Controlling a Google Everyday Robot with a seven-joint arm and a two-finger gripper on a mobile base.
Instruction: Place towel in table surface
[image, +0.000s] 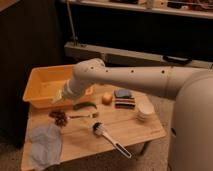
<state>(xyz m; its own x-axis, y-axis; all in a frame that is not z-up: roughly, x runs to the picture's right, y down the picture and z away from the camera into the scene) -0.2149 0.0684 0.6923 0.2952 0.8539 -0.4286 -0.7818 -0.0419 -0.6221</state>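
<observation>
The towel (44, 142) is a crumpled blue-grey cloth lying on the front left corner of the wooden table (80, 137). My gripper (60, 96) is at the end of the white arm, over the front edge of the yellow bin (36, 86). It is well above and behind the towel and does not touch it.
A green vegetable (84, 105), a brown clump (60, 118) and a small utensil (84, 116) lie mid-table. An orange fruit (107, 98), stacked sponges (123, 99) and stacked white bowls (145, 111) stand at the right. A dish brush (109, 137) lies near the front edge.
</observation>
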